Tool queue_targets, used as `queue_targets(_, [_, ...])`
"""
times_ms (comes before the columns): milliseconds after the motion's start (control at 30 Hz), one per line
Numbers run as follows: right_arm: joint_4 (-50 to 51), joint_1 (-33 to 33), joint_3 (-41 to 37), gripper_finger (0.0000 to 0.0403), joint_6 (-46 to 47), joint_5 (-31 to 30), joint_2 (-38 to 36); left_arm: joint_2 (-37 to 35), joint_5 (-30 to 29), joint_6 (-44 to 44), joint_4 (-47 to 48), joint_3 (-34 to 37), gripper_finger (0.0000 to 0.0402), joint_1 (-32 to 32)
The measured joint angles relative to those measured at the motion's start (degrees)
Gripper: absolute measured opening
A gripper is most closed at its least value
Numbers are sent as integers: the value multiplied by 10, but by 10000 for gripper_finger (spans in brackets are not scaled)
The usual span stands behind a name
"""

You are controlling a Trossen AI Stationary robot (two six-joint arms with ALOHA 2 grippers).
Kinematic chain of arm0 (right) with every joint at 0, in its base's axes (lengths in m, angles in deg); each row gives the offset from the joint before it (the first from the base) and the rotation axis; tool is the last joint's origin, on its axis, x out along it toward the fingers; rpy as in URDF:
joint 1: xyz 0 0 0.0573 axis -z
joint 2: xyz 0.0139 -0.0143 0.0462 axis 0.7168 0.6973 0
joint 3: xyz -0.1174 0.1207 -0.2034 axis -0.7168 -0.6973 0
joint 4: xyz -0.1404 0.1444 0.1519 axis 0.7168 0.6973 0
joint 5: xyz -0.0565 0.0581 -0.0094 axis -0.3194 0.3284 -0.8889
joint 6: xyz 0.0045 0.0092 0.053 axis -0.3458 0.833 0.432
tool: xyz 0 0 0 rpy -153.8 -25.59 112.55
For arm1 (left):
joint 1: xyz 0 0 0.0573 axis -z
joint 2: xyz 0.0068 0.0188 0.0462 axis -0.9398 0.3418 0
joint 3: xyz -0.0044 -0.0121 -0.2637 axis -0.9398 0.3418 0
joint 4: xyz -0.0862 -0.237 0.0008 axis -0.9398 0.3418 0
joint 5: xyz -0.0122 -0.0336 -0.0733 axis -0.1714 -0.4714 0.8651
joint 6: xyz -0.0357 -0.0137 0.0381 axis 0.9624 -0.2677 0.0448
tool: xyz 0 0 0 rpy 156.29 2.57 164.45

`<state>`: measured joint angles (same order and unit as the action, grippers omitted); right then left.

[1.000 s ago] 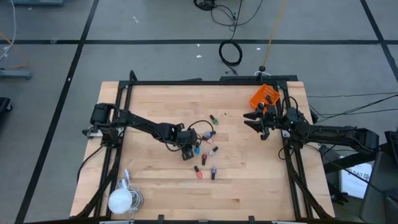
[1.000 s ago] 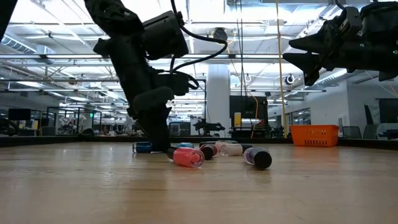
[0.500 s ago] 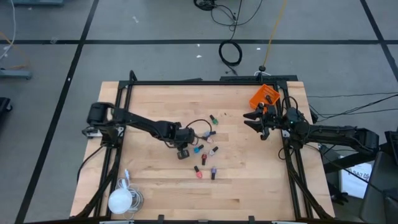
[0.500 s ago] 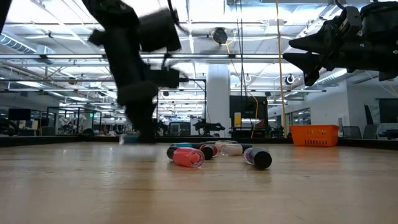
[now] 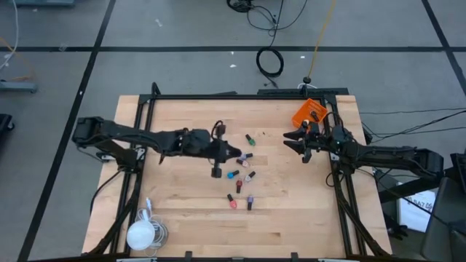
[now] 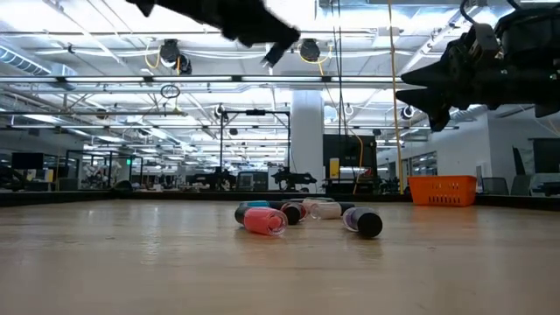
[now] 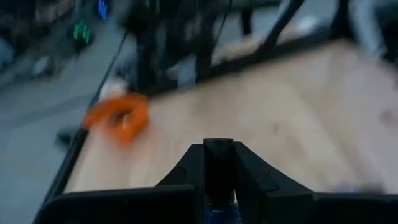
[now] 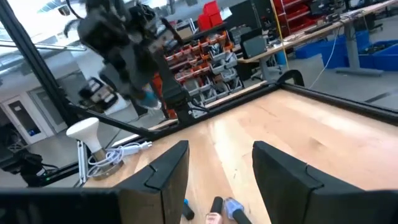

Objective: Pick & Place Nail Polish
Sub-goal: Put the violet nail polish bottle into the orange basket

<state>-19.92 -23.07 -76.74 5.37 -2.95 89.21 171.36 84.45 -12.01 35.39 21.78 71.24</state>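
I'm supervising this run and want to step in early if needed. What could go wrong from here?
The left gripper is shut on a small blue bottle and is raised well above the table; a loose grip could drop it. Its route to the orange bin passes near the waiting right gripper, so the arms might collide.

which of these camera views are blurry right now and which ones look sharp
Left wrist view: heavily smeared, the orange bin and table streaked. Low view: the left arm at the top is blurred, the nail polish bottles crisp. Right wrist view: only the left arm beyond looks soft. High view: sharp overall.
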Motion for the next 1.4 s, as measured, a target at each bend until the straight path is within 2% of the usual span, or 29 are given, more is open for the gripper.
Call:
queue_targets(133, [-20,-6,0,164,-1,-11,12,7,69,-1,-76,-1,35,-32])
queue_targets(367, [-45,-85,20,164,-68,-98,56,64,187,41,-262,-2,35,-63])
queue_targets(633, [-42,-171,84,164,-137,-215,168,175,189,134,-457,-5,35,-93])
queue_targets(867, [-110,-186,136,174,-146,-225,282,213,190,155,-485,-18,35,-95])
queue_targets(1200, [-139,-195,210,298,-170,-225,359,213,204,139,-456,-18,35,-95])
queue_targets(1400, [-139,-195,241,317,-170,-225,376,214,201,127,-450,-18,35,-95])
